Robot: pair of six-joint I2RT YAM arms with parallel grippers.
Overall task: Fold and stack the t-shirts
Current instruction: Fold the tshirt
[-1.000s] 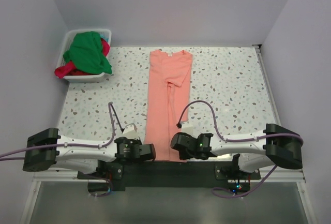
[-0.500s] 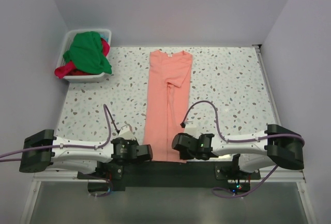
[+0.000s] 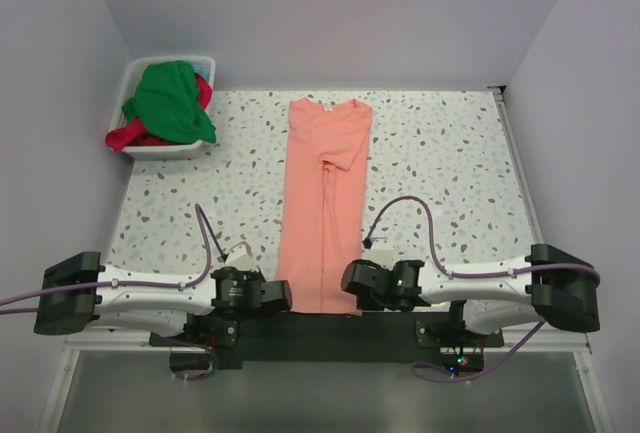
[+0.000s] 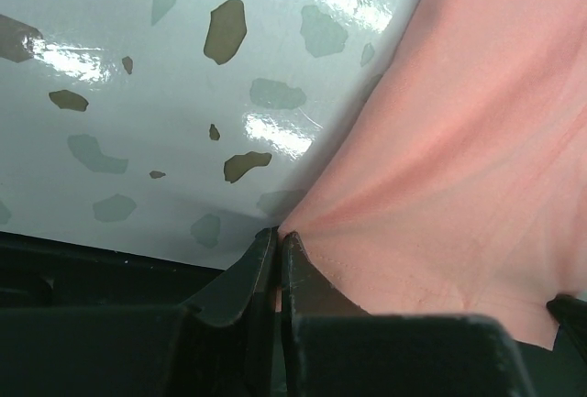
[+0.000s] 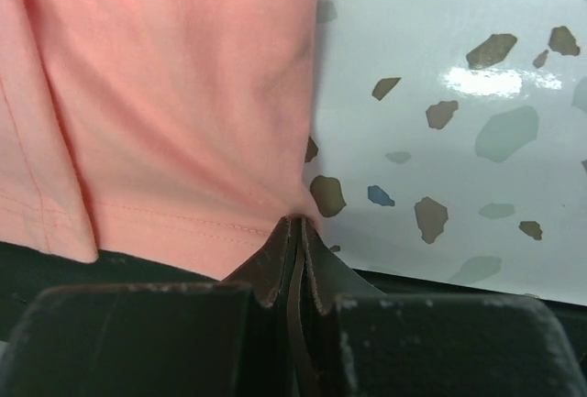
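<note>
Speckled white table point(image 3: 450, 173). Down the middle, flat, a pink shirt point(image 3: 320, 203) folded lengthwise, hem at the near edge. In the far-left corner, a white tub point(image 3: 160, 151).

We are looking at two arms built alike. The left arm point(image 3: 150, 291) is showing a long white link set between black joint housings, and the right arm point(image 3: 490, 285) is wearing the same white shell, capped with a bulky black housing at its outer end. A thin purple cable point(image 3: 204, 233) is curling off the left wrist block, and a matching purple cable point(image 3: 405, 200) is arching off the right one. A small green light point(image 3: 403, 275) is glowing on the right wrist block. In the wrist views we are seeing the jaws as matte black tapered wedges, faintly dusty along their edges.
</note>
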